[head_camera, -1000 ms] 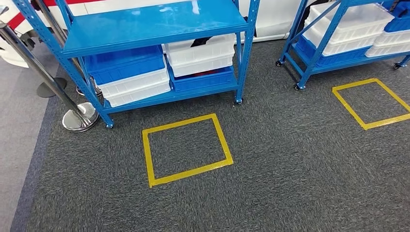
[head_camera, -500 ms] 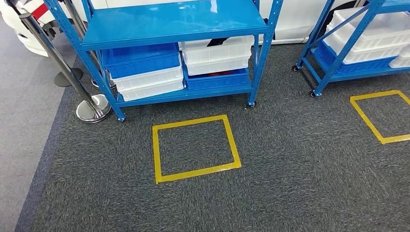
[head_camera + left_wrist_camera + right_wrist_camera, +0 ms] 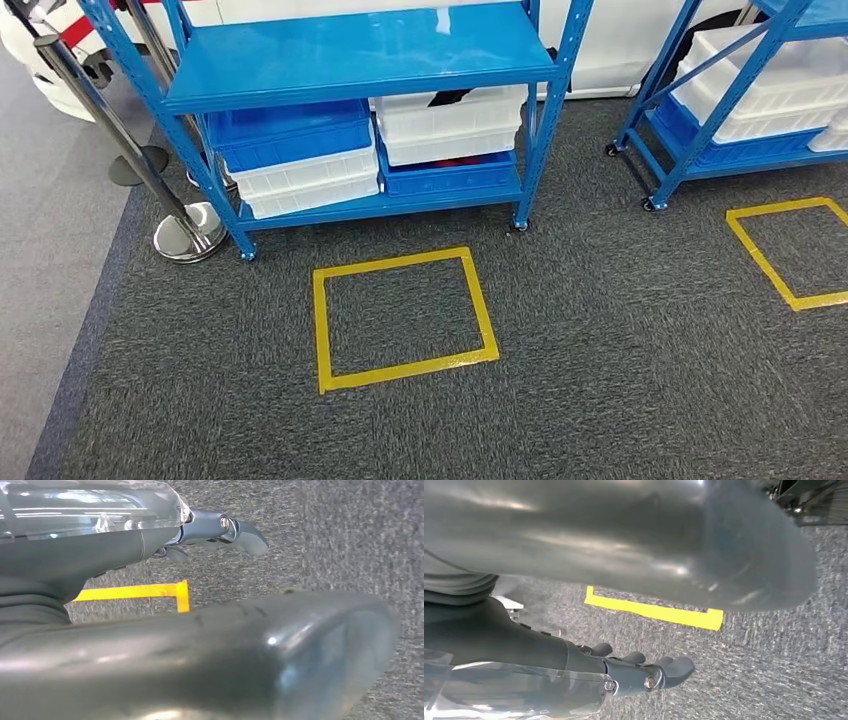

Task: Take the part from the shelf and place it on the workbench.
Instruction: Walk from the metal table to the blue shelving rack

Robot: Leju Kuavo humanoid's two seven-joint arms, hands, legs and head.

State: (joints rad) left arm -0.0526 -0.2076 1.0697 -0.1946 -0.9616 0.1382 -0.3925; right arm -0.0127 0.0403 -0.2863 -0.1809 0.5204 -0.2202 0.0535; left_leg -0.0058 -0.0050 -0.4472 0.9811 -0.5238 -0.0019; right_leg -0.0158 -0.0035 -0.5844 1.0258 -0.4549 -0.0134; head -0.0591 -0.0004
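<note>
Left hand (image 3: 220, 530) and right hand (image 3: 644, 672): fingers loosely apart, holding nothing, hanging over carpet (image 3: 620, 330).

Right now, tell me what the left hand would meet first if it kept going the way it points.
Probably the grey carpet. The left hand hangs over the floor near a yellow tape corner, with nothing visible between fingers and carpet; depth is unclear.

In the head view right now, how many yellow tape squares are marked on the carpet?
2. One complete yellow square lies in front of the left blue shelf. A second yellow square lies before the right shelf, cut off by the picture's edge.
</note>
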